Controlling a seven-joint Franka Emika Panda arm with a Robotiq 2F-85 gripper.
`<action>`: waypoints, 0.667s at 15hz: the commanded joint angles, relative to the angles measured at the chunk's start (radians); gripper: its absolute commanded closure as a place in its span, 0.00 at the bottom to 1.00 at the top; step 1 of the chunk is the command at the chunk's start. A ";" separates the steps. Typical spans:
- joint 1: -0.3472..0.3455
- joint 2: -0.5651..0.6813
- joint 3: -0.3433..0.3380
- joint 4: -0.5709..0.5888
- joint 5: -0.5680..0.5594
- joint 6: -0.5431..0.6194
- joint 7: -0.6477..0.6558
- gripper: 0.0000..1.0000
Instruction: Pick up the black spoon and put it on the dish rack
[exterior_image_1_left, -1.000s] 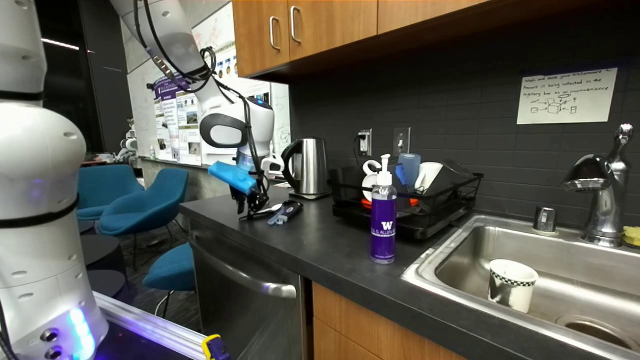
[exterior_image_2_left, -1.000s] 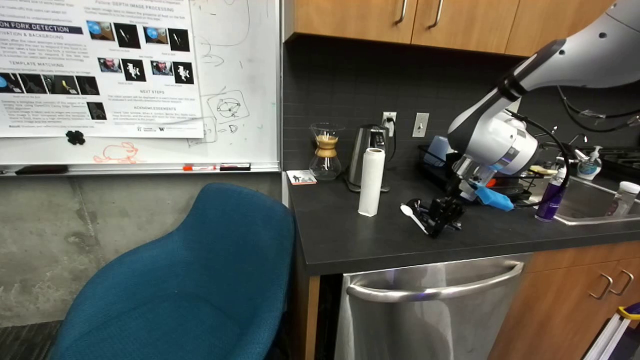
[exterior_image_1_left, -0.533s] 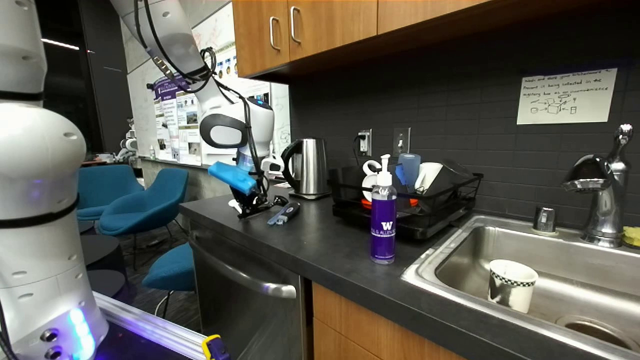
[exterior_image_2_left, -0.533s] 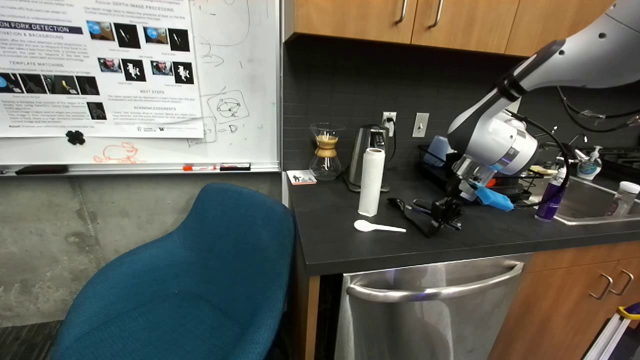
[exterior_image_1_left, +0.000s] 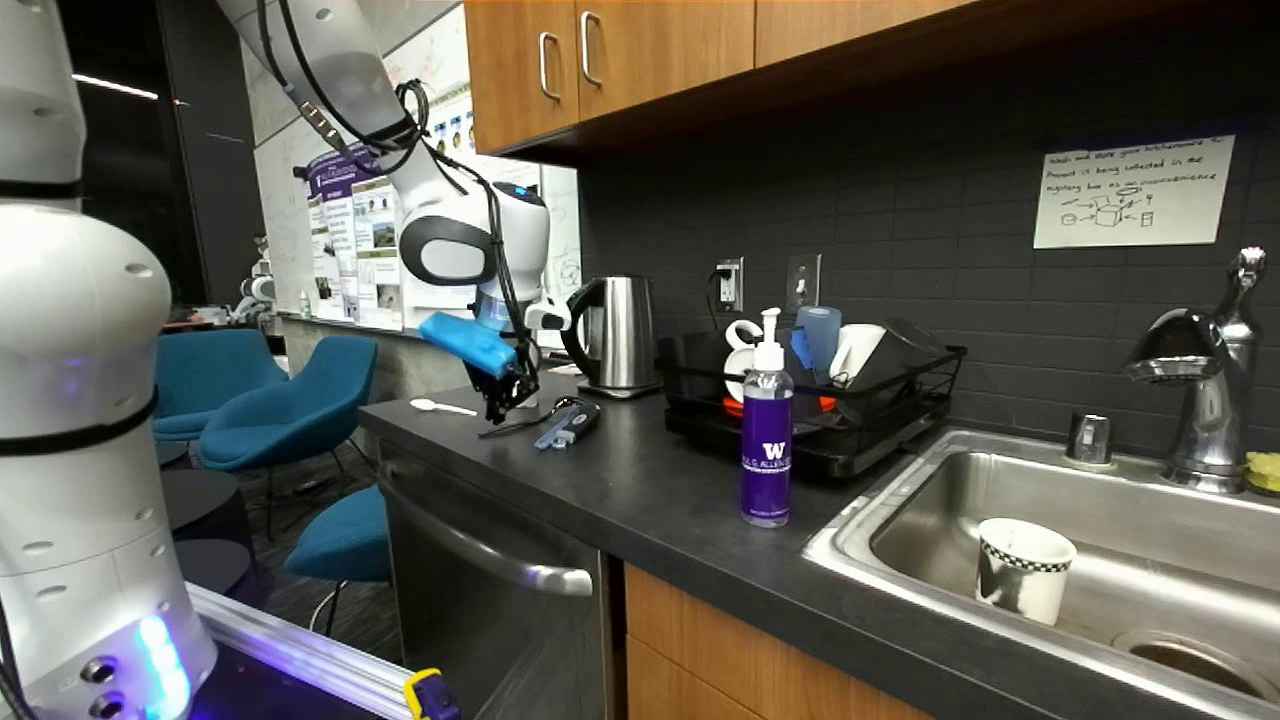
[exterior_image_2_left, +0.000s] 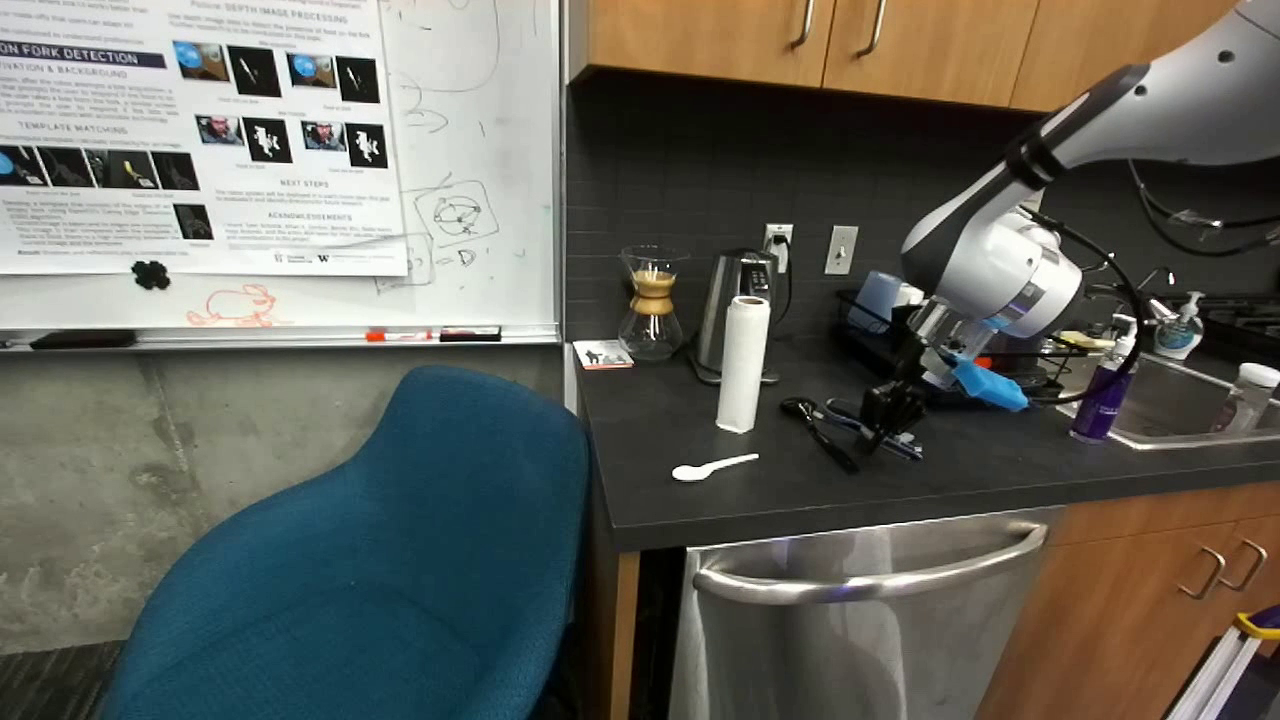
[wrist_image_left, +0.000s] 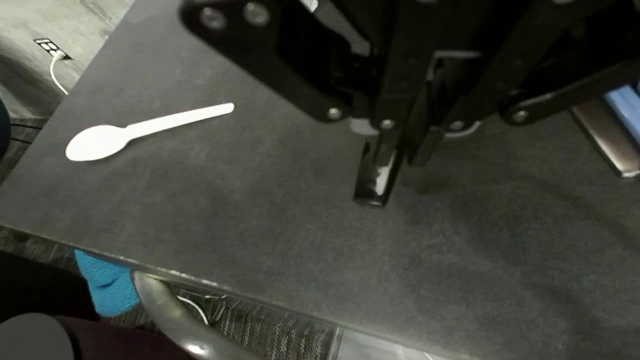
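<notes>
- While your table (wrist_image_left: 280, 240) is matt, dark grey and faintly mottled, the black spoon (exterior_image_2_left: 823, 437) lying on it is glossy, with a rounded bowl; it rests nearer the front edge than the back, handle end toward the front.
- Close to the front edge, toward the corner by the blue fabric chair (exterior_image_2_left: 400, 560), you have a smooth white spoon (wrist_image_left: 97, 143), oval-bowled and slim.
- Farther back, a white roll (exterior_image_2_left: 743, 365) stands upright; your shiny steel kettle (exterior_image_1_left: 625, 340) stands near the back edge.
- Along that back edge, beside the steel sink (exterior_image_1_left: 845, 540), sits the rectangular, black wire dish rack (exterior_image_1_left: 880, 425), holding a blue cup (exterior_image_1_left: 822, 338) among other things.
- Just beside the black spoon lies a black-handled tool (exterior_image_1_left: 578, 423) with blue parts.
- Your arm (exterior_image_2_left: 1150, 120), smooth and white with grey panels, reaches out over the table and bends downward at the wrist.
- Its fingers (wrist_image_left: 426, 145) point down by the black spoon's handle end, close together; whether clenched or slightly parted, you cannot tell.
</notes>
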 joint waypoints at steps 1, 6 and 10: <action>0.004 -0.029 0.003 -0.009 0.015 0.002 -0.012 0.56; 0.033 -0.022 0.038 -0.031 -0.049 0.098 0.017 0.22; 0.050 -0.020 0.072 -0.067 -0.179 0.202 0.093 0.00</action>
